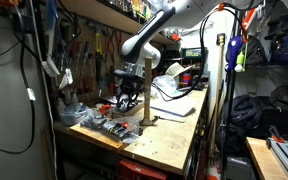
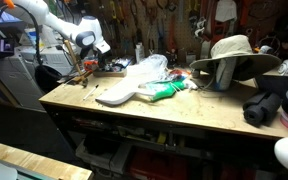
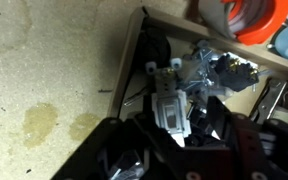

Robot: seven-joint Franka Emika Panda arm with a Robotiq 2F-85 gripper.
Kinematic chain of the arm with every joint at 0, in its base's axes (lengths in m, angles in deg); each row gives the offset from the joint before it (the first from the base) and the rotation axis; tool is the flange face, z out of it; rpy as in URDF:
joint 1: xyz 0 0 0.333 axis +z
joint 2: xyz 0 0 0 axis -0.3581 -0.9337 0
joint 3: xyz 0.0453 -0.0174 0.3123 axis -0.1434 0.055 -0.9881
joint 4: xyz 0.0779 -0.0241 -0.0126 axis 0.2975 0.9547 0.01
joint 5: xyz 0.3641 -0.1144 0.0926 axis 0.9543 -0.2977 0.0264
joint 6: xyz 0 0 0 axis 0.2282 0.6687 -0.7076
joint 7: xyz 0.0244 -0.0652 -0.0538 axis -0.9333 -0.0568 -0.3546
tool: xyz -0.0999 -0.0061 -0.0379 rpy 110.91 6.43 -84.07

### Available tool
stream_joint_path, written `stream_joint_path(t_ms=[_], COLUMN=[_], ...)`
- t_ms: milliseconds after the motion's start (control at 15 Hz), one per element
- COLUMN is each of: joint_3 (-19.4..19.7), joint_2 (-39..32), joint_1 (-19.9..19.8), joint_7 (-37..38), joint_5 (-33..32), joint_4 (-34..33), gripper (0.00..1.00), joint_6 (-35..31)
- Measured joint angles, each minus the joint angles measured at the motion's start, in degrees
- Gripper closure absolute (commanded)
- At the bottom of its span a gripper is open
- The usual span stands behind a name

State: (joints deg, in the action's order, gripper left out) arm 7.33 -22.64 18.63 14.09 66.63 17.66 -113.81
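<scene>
1. In an exterior view, the gripper (image 1: 130, 98) hangs just above the wooden tray (image 1: 99, 125); its opening cannot be told.
2. In an exterior view, the gripper (image 2: 103, 65) hangs above the tray.
3. Wrist view: jaws wide; white switch (image 3: 170, 100) inside the tray near its rim, straight ahead, long axis square to the closing line.

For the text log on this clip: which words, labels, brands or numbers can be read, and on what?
None can be read.
White switch-like part by the gripper: no legible mark.
Orange tape roll: no print visible.
Things on the upper shelf in an exterior view: too small and blurred.
</scene>
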Motion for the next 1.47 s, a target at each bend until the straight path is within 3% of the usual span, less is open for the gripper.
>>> stream_joint_path(t_ms=[133, 533, 1000, 1467], joint_3=[0.0, 0.18, 0.81, 1.52], joint_2=[0.2, 2.95, 6.29, 14.15], joint_1=[0.0, -0.11, -1.76, -5.66], joint_7=[-0.2, -6.44, -23.6, -43.06], joint_5=[-0.02, -2.43, -4.98, -6.84], joint_4=[-0.43, -1.1, 0.85, 10.68], gripper=[0.0, 0.0, 0.0, 0.0], joint_6=[-0.01, 0.26, 0.39, 1.57])
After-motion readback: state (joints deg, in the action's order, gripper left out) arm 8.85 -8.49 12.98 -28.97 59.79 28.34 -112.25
